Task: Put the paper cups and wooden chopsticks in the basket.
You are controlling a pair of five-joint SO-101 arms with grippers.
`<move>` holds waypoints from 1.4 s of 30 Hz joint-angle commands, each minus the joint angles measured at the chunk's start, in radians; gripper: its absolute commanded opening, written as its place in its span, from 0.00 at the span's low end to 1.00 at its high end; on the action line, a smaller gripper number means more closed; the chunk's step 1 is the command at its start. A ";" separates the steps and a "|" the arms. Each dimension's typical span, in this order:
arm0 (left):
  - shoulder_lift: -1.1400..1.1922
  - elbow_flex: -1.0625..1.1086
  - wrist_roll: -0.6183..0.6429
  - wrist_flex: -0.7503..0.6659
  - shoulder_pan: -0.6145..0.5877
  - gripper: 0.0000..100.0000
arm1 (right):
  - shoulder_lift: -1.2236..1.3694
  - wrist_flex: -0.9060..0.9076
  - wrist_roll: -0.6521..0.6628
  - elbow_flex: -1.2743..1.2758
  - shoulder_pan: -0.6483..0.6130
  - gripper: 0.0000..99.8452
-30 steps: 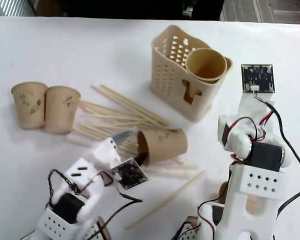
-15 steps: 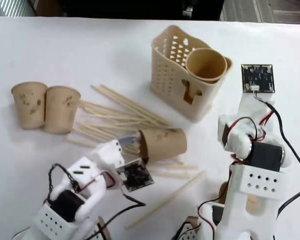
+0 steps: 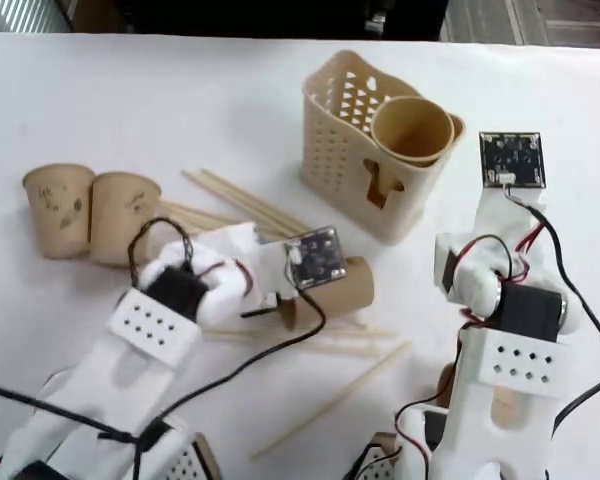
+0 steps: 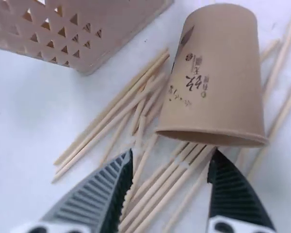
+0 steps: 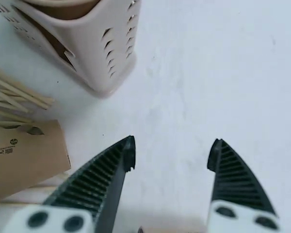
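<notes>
Just ahead of the wide-open left claw, the tipped paper cup lies on loose chopsticks; an off-centre pinch could roll it away. Right claw gapes too.

High view looks down over the table — 2 wrist views, close in, share the basket.

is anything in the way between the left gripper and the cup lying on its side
Nothing visible blocks it. The left gripper is open, just short of the rim of the tipped cup. Loose chopsticks lie flat on the table beneath the gap and run under the cup, so they are below the path, not across it.
</notes>
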 commanded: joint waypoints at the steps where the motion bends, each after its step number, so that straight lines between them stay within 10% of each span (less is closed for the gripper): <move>1: 0.012 -0.032 -0.017 -0.060 0.002 0.26 | -0.019 -0.013 0.011 -0.009 0.004 0.25; 15: 0.054 0.120 0.063 -0.331 0.182 0.25 | -0.019 -0.012 0.011 -0.008 0.004 0.25; 22: 0.182 0.120 0.063 -0.404 0.223 0.08 | -0.018 -0.013 0.011 -0.008 0.004 0.25; 33: 0.143 0.117 0.064 -0.387 0.216 0.02 | -0.018 -0.013 0.011 -0.008 0.005 0.25; 42: -0.206 0.005 0.195 -0.087 0.214 0.02 | -0.018 -0.013 0.011 -0.008 0.007 0.25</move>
